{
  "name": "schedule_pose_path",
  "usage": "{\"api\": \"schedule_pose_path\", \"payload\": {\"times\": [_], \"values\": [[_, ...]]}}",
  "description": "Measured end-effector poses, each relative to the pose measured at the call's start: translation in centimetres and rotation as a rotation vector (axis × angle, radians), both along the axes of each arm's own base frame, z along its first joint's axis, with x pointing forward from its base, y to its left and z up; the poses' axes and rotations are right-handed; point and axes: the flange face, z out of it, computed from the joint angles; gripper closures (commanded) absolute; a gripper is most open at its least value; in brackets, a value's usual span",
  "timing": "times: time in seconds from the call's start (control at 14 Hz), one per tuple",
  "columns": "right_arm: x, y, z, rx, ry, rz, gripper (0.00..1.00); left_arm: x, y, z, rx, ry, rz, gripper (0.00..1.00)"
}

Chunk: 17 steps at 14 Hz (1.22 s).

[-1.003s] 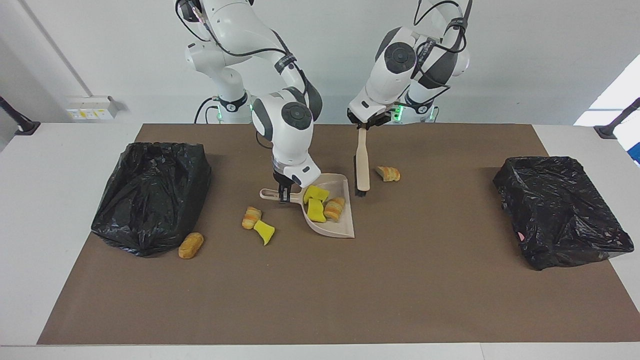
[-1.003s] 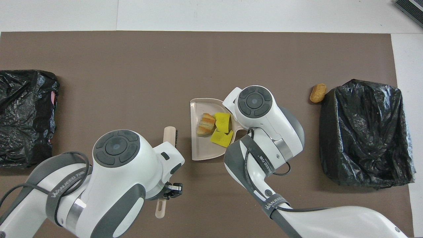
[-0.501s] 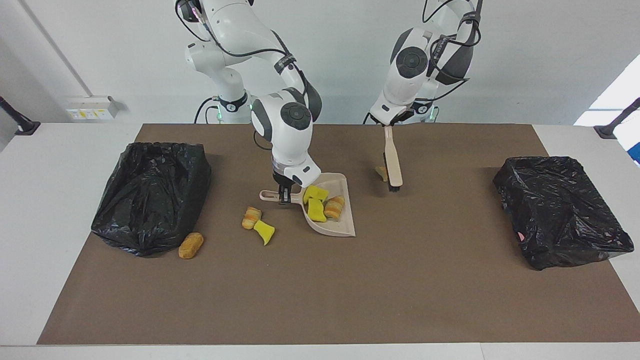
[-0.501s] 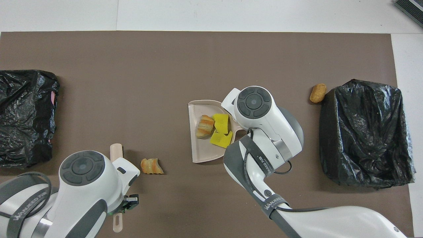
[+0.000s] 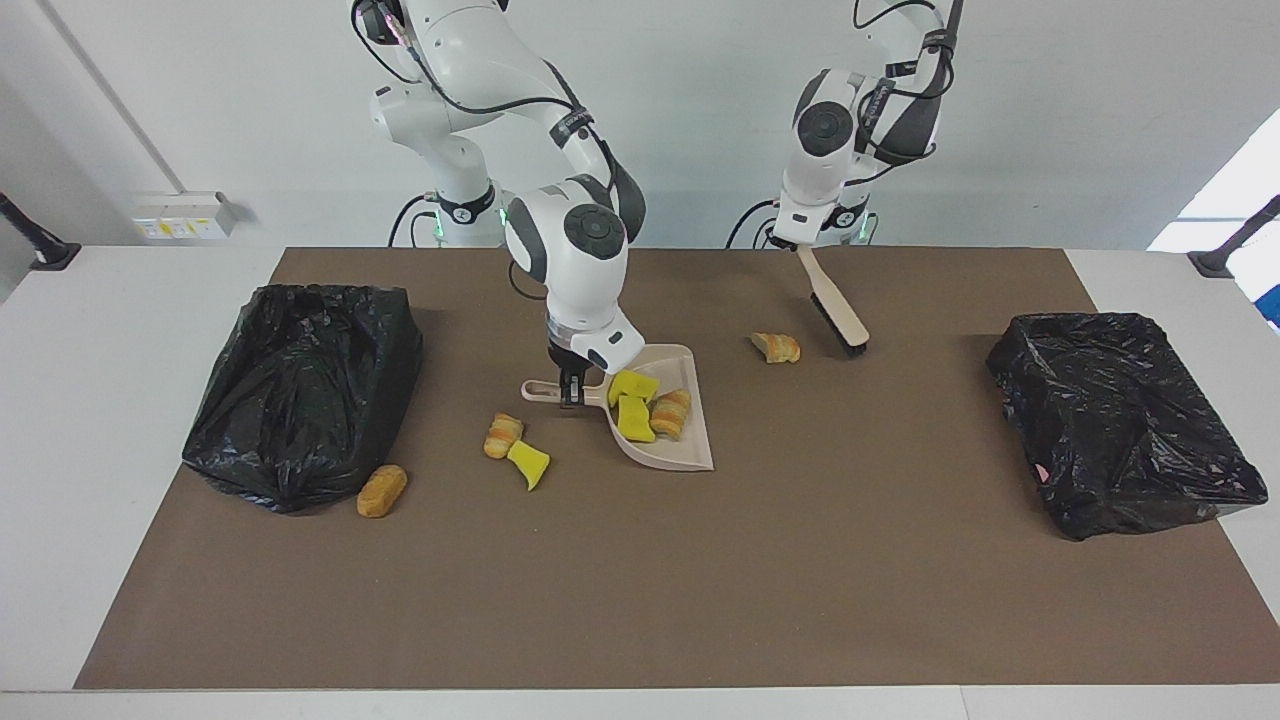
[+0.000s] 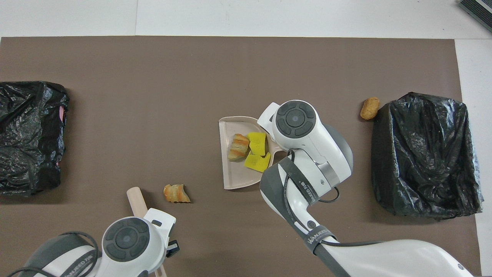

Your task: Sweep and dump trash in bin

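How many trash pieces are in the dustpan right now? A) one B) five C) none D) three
D: the dustpan holds two yellow chunks and one bread lump; the other four pieces lie on the mat outside it.

Bright even indoor light, soft short shadows, sheen on black bags (image 5: 300, 390), sharp focus

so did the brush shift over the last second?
Yes. The left gripper carried the brush from beside the dustpan past the bread piece, toward the left arm's end.
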Motion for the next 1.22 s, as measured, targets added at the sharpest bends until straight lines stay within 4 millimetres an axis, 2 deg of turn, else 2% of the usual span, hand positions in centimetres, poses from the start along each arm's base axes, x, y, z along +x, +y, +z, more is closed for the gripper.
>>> {"api": "schedule_pose_path", "payload": {"times": [0.21, 0.36, 0.57, 0.86, 1.0, 1.22], "values": [[0.0, 0.0, 0.0, 0.0, 0.0, 0.0, 1.0, -1.8, -3.8, -0.4, -0.053, -0.05, 0.082, 1.0], [0.0, 0.0, 0.0, 0.0, 0.0, 0.0, 1.0, -1.4, -5.4, -1.1, -0.101, -0.079, 0.122, 1.0], [0.0, 0.0, 0.0, 0.0, -0.001, 0.0, 1.0, 1.2, -7.1, -2.7, -0.147, -0.132, 0.148, 1.0], [0.0, 0.0, -0.1, 0.001, -0.001, -0.001, 1.0, 6.7, -11.2, -2.1, -0.241, -0.223, 0.105, 1.0], [0.1, 0.0, -0.1, 0.001, -0.001, -0.001, 1.0, 7.6, -12.6, -2.2, -0.265, -0.226, 0.034, 1.0], [0.1, -0.1, -0.1, 0.001, -0.002, -0.001, 1.0, 7.6, -14.7, -1.6, -0.326, -0.227, -0.142, 1.0]]}}
